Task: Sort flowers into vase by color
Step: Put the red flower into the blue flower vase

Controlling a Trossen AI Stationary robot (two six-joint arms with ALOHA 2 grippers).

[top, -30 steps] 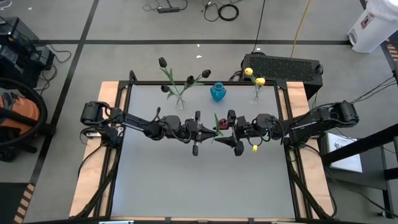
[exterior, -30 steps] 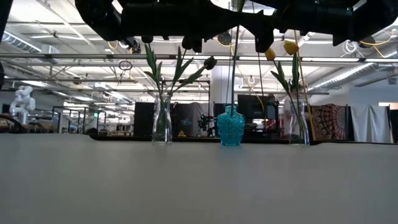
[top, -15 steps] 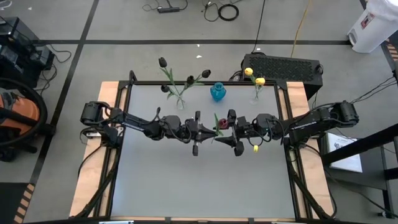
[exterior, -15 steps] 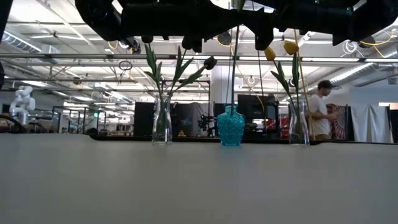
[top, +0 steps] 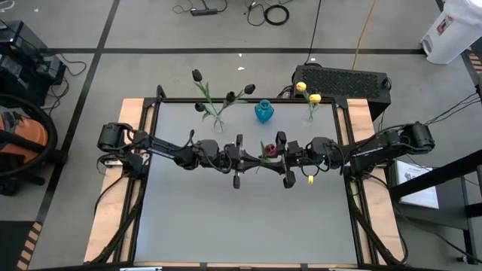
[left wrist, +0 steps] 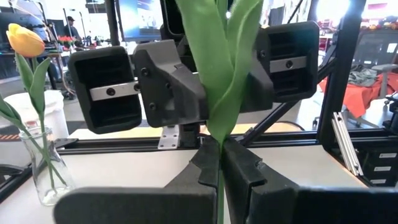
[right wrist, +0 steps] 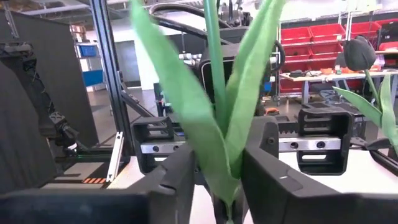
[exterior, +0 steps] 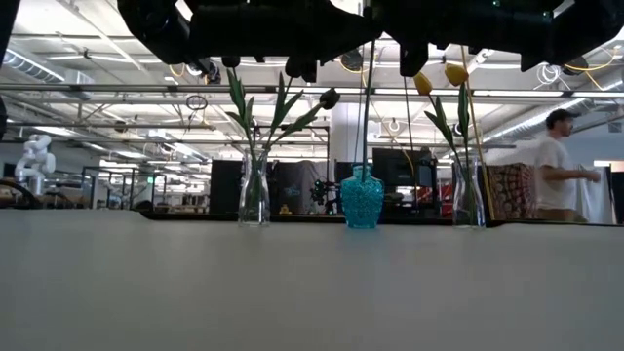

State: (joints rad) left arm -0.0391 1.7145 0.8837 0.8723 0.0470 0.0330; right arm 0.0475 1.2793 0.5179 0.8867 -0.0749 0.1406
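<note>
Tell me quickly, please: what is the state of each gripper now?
Left gripper: shut on the red tulip stem.
Right gripper: closing on the same red tulip stem.

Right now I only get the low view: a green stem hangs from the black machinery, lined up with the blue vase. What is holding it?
Observer: The left gripper is. The left wrist view shows it shut on the stem of the flower.
Operator: What colour is the bloom?
Observer: Dark red, as seen in the high view.
Operator: Is it above the blue vase?
Observer: No. From above, the blue vase stands near the table's far edge. The flower hangs over mid-table, apart from the vase, with the right gripper right beside it.
</note>
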